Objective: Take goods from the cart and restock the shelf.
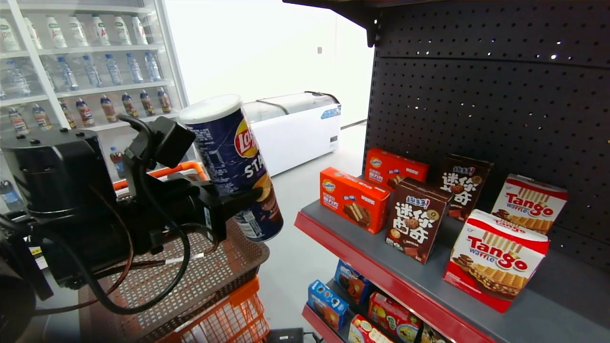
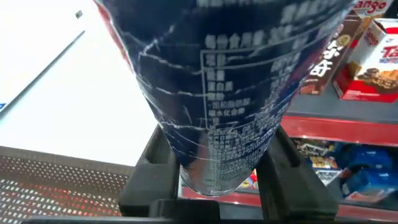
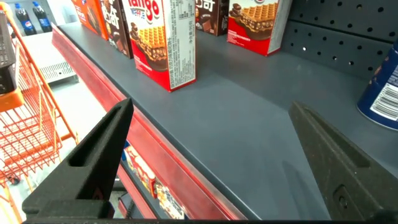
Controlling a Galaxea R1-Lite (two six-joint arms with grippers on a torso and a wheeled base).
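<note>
L gripper (image 1: 245, 202) tight on chip can (image 1: 224, 143) over cart (image 1: 224, 269), open floor (image 1: 295, 257) before shelf edge (image 1: 376, 276)

chips can (image 1: 232, 157) | navy, white lid | tilted (gripped) | above cart (image 1: 224, 267)

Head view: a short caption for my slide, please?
Left pincer holds blue chip can between cart and shelf.
</note>
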